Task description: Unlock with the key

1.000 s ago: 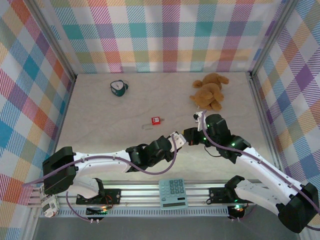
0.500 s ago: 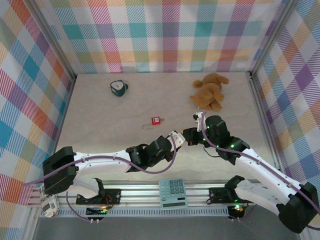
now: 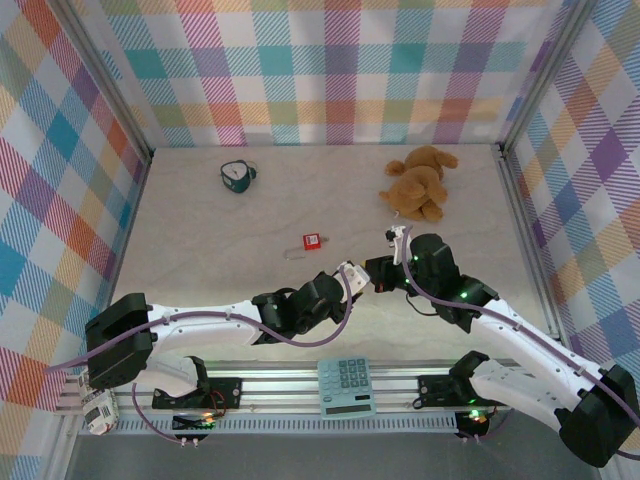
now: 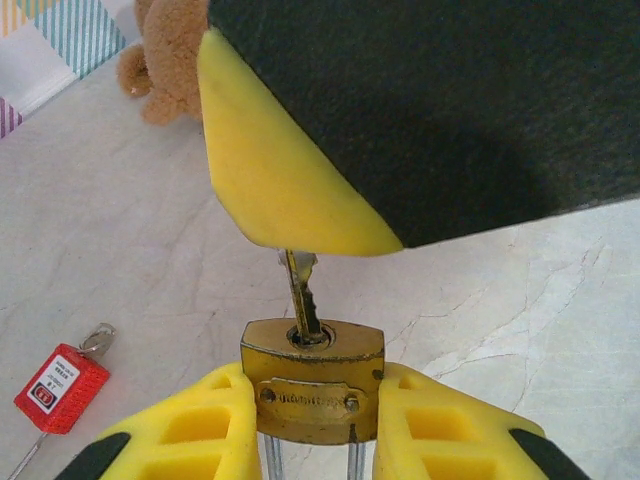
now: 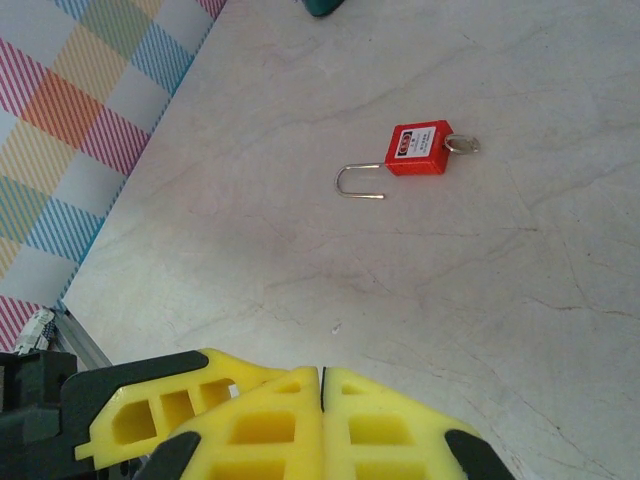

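Slim key [image 4: 301, 292] upright in brass padlock [image 4: 313, 385]

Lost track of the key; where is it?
Left wrist view, centre: the key stands in the keyhole of the brass padlock, pinched from above by the right gripper; the left gripper clamps that padlock.

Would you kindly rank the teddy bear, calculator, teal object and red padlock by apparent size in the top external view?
1. teddy bear
2. calculator: nearly matches the bear and sits nearer the camera, so this pair is unsure
3. teal object
4. red padlock: clearly smallest
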